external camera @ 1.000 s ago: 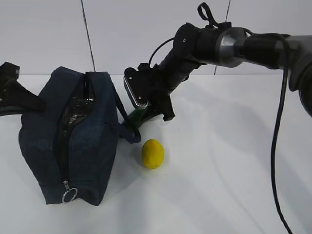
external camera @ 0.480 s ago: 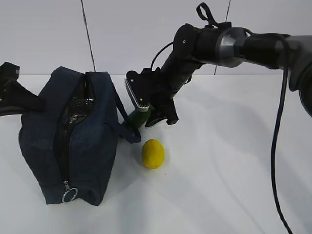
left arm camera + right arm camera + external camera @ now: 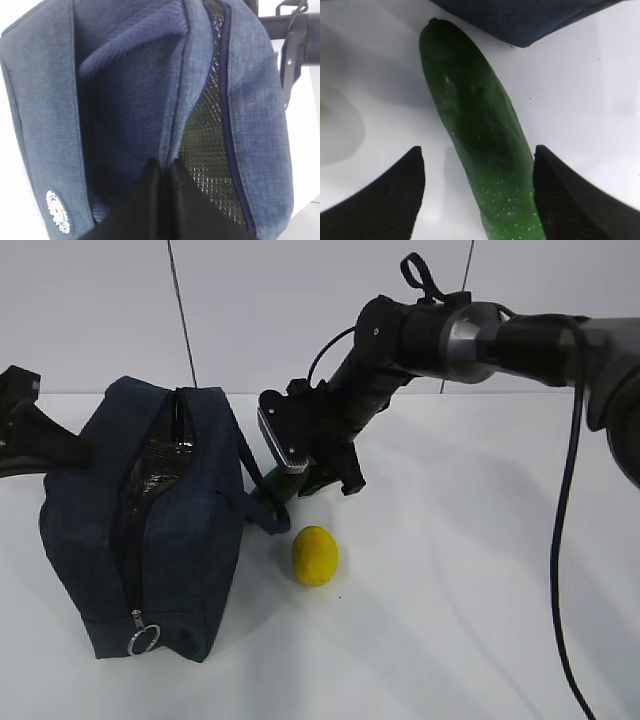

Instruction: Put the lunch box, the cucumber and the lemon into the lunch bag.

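In the exterior view the lunch bag (image 3: 140, 525) fills the left half of the frame, lying on the white table (image 3: 470, 590) with its zipper run open along the top and the silver pull (image 3: 142, 639) hanging at the lower front; the lemon (image 3: 315, 555) sits just right of the bag near the centre, and the right gripper (image 3: 310, 465) hangs above and slightly left of it, straddling the cucumber (image 3: 278, 490), whose dark green end peeks out beside the bag's handle. The lunch box shows in no view, so it may already be inside the bag, though that cannot be confirmed. The left gripper (image 3: 40, 435) is at the far left edge against the bag. In the left wrist view its black jaws at the bottom centre are pressed together, pinching a fold of navy fabric by the zipper edge, which holds the soft, floppy bag mouth open and bares the silvery lining (image 3: 202, 145) at centre right. In the right wrist view the cucumber (image 3: 475, 135) runs from upper left to bottom centre, with the ribbed fingers (image 3: 380, 200) spread apart at either lower corner; the right one looks close to the skin, the left one clear of it. The cucumber looks firm and smooth, likely a little slippery and prone to roll, so a hold across its thick middle seems best.
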You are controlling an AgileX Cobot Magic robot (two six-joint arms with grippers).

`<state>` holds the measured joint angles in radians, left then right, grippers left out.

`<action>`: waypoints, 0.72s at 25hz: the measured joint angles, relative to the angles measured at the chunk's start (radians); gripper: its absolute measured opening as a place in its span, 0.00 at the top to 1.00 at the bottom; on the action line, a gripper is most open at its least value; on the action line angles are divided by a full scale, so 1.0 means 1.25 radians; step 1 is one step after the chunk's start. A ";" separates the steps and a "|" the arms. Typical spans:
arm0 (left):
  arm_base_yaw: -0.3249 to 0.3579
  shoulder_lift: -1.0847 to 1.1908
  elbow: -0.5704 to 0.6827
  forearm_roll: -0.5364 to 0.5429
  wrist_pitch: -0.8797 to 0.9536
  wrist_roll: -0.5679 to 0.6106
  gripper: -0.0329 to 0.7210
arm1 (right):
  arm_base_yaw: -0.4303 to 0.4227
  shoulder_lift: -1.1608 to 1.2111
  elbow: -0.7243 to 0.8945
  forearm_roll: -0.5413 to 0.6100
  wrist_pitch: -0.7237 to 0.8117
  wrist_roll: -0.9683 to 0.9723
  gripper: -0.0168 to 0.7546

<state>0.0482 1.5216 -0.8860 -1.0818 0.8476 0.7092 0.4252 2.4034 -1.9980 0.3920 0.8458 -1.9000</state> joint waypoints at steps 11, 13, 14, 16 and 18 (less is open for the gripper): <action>0.000 0.000 0.000 0.000 0.000 0.000 0.96 | 0.000 0.032 -0.002 0.016 -0.053 -0.025 0.31; 0.000 0.000 0.000 0.000 0.000 0.000 0.96 | 0.000 0.032 -0.002 0.016 -0.054 -0.027 0.31; 0.000 0.000 0.000 0.000 0.000 0.000 0.96 | 0.000 0.032 -0.002 0.016 -0.057 -0.028 0.31; 0.000 0.000 0.000 0.000 0.000 0.000 0.96 | 0.000 0.032 -0.002 0.016 -0.062 -0.029 0.31; 0.000 0.000 0.000 0.000 0.000 0.000 0.96 | 0.000 0.033 -0.002 0.016 -0.069 -0.034 0.31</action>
<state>0.0482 1.5216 -0.8860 -1.0818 0.8476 0.7092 0.4252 2.4445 -2.0001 0.4126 0.7595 -1.9428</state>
